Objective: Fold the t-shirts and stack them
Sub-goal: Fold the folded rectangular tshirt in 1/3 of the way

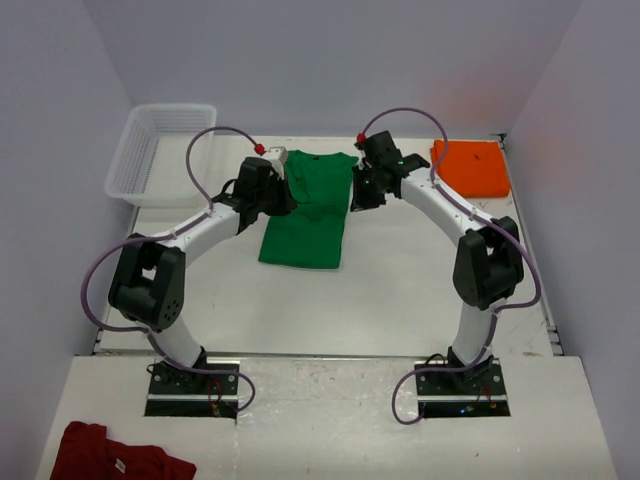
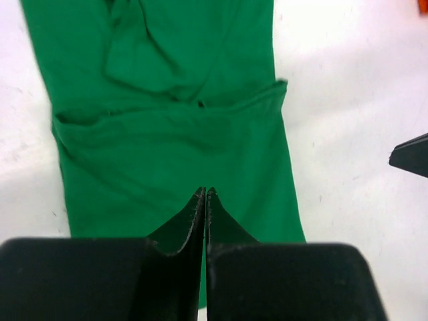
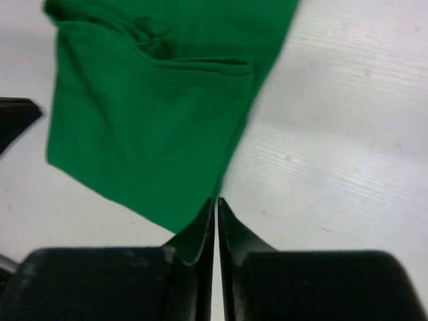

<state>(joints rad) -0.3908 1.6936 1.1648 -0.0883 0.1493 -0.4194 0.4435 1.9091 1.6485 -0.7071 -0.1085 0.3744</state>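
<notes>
The green t-shirt (image 1: 303,215) lies flat at the middle back of the table with its sleeves folded in, making a narrow rectangle. My left gripper (image 1: 284,192) is at its left edge and my right gripper (image 1: 357,196) at its right edge. In the left wrist view the left gripper (image 2: 204,191) is shut above the green cloth (image 2: 167,134), with no cloth seen between the fingers. In the right wrist view the right gripper (image 3: 217,200) is shut at the shirt's edge (image 3: 147,134), with white table showing through the slit. The orange t-shirt (image 1: 470,167) lies folded at the back right.
A white mesh basket (image 1: 160,148) stands at the back left. A dark red garment (image 1: 115,455) with a white tag lies at the near left, in front of the arm bases. The other arm's finger shows at the right edge of the left wrist view (image 2: 411,154).
</notes>
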